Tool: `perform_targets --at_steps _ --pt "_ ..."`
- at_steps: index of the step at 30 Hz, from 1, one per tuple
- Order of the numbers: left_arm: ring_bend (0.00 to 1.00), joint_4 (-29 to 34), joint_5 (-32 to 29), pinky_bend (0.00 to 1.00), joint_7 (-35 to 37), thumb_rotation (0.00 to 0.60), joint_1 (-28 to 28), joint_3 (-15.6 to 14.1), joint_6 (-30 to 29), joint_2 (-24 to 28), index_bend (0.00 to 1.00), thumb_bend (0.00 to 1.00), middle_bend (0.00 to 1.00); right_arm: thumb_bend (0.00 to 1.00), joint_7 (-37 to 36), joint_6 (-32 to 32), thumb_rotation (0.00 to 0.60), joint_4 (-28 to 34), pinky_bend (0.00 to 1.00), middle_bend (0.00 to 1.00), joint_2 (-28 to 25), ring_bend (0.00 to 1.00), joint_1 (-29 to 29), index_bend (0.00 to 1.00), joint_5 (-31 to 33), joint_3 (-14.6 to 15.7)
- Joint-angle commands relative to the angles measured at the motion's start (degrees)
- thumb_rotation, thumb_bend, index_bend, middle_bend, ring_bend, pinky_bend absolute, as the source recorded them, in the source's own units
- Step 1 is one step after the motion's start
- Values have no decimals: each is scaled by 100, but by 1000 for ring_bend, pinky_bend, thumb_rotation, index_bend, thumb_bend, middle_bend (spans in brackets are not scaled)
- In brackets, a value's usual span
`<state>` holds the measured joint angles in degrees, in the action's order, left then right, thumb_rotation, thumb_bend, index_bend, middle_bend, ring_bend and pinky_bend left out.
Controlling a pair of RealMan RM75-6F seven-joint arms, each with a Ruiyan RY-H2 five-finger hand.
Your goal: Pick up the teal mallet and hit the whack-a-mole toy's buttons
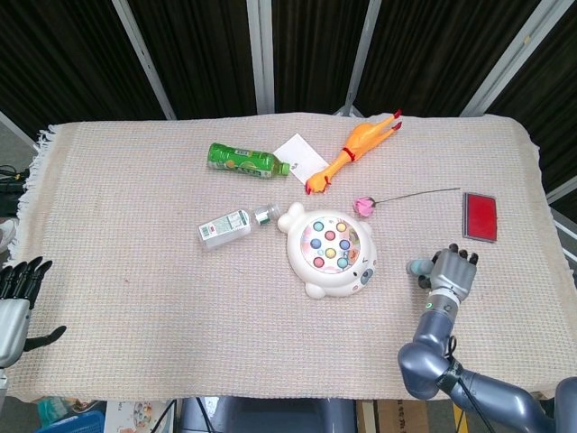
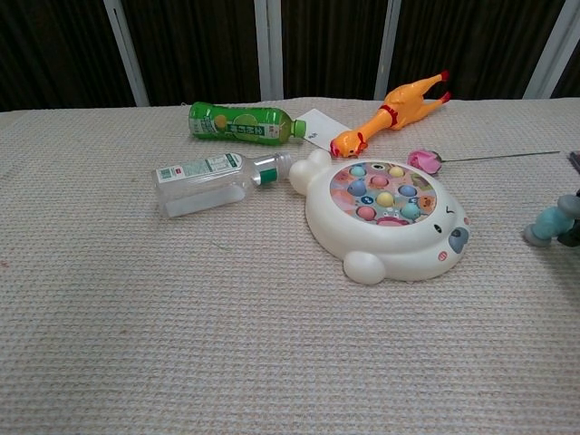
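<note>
1. A white bear-shaped whack-a-mole toy [image 2: 388, 220] with pastel buttons lies on the cloth-covered desk [image 2: 181, 344].
2. A clear bottle [image 2: 210, 181] lies just left of it.
3. Behind: a green bottle [image 2: 239, 123], a white card [image 2: 324, 128], a rubber chicken [image 2: 394, 112].
4. A pink rose [image 2: 424, 160] lies near the toy.
5. The teal mallet [image 2: 551, 224] shows at the right edge.

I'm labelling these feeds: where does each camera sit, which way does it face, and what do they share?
Head view: high above the near table edge, looking steeply down at the beige woven cloth; left hand and right hand show, the right on the teal mallet.
Chest view: low, facing across the table; only the mallet shows at the right edge.
Shared: white bear-shaped whack-a-mole toy, both bottles, rubber chicken.
</note>
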<state>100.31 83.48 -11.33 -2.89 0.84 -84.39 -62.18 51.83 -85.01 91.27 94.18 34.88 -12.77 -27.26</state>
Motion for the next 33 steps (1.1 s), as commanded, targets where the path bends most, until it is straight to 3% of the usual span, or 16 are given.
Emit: perform_targets --at_steps 1,12,19,33 --pt "0 6 -4 0 -6 600 2 0 -2 0 71 0 0 332 36 7 600 36 61 167 -28 135 15 585 54 -23" --pt "0 19 -9 0 -2 600 -3 -7 15 8 71 0 0 442 -52 1 600 42 61 180 -31 135 25 666 12 4" --pt "0 27 -11 0 9 600 -6 -13 29 18 71 0 0 450 -183 54 600 87 61 193 -31 137 9 683 -117 63" --pt "0 31 -15 0 19 600 -8 -13 31 23 71 0 0 464 -200 2 600 168 73 403 -76 271 35 720 -311 188"
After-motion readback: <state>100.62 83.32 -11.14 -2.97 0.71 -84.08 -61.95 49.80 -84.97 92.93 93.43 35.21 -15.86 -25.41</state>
